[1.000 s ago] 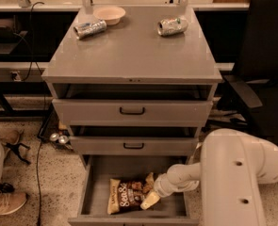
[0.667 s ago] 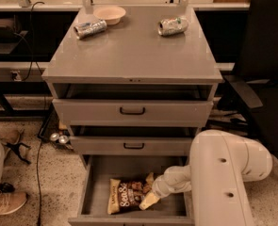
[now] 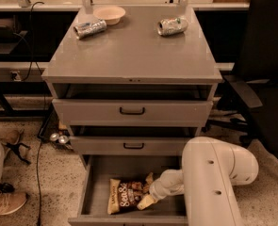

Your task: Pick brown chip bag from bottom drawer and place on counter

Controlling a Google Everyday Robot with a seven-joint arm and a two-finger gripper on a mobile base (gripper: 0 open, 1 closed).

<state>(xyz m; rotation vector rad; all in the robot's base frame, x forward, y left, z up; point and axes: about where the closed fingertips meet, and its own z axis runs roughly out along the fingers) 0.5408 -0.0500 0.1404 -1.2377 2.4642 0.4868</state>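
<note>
The brown chip bag (image 3: 127, 195) lies flat in the open bottom drawer (image 3: 97, 173), white lettering up. My gripper (image 3: 147, 192) reaches down into that drawer from the white arm (image 3: 214, 182) at the lower right. Its tan fingertips (image 3: 145, 202) sit at the bag's right end, one finger above the bag edge and one below. The counter (image 3: 129, 51) is the grey cabinet top above.
Two crushed silver cans (image 3: 90, 28) (image 3: 172, 25) and a pale bowl (image 3: 109, 14) sit at the back of the counter. Two upper drawers with black handles (image 3: 132, 111) stand slightly open. A black chair (image 3: 265, 69) is at right, a person's shoe (image 3: 4, 204) at lower left.
The white arm has shifted left and lower across the view. The gripper stays at the bag's right end; the bag has not moved.
</note>
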